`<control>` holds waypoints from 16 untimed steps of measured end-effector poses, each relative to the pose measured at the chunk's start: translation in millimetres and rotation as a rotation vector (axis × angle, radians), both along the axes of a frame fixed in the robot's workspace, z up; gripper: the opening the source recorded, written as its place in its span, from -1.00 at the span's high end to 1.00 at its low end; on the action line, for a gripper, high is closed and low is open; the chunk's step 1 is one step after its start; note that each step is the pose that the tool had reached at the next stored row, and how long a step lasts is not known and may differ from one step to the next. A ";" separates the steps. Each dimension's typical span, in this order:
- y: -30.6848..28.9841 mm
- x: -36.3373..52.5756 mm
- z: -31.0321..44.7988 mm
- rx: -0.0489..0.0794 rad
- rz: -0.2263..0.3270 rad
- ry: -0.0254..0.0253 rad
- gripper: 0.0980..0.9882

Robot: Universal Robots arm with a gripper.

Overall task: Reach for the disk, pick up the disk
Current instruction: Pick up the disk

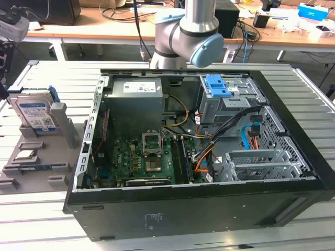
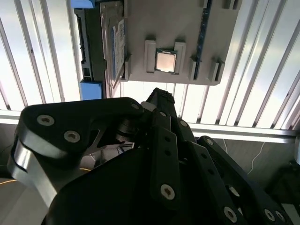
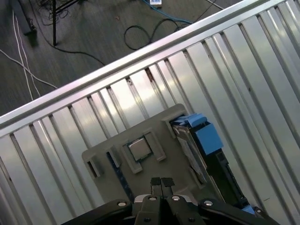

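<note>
Gripper (image 3: 161,182) has its two fingertips (image 3: 156,182) pressed flat together with nothing between them. In both wrist views I see it hanging above the grey slotted stand (image 3: 154,126), with the tips over the stand's edge close to a small square processor chip (image 3: 139,148) lying in its own holder. The disk (image 1: 35,112) is on the exterior view's left. It stands on edge in a slot of that stand, white-and-blue label toward the camera and blue carrier frame along its sides. It sits outside the open black computer case (image 1: 183,209), and the gripper is apart from it, not touching. In the first wrist view the disk is just beside the chip holder and off to one side of the tips. Stand and case both rest on the ribbed metal table (image 1: 42,230). Inside the case I can make out a motherboard (image 1: 141,157), a grey power supply (image 1: 136,104), orange and black cables, and a flat blue ridged latch piece (image 1: 217,86) on the drive cage. The arm (image 1: 186,31) rises behind the case. Past the table edge in the first wrist view there's dark floor (image 3: 70,37) with loose cables.
</note>
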State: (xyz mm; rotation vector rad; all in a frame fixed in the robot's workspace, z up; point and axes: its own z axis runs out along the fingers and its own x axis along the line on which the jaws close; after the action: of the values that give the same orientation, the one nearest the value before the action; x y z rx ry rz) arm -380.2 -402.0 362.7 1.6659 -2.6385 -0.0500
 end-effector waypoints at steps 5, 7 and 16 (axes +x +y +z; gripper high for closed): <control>0.0 0.0 0.0 0.000 0.043 0.0001 0.98; 0.0 0.0 0.0 0.000 0.059 0.0000 0.98; 0.0 0.0 0.0 0.000 0.139 0.0000 0.98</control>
State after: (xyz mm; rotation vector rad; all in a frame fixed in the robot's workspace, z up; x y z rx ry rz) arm -380.2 -402.0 362.7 1.8433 -2.5152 -0.0476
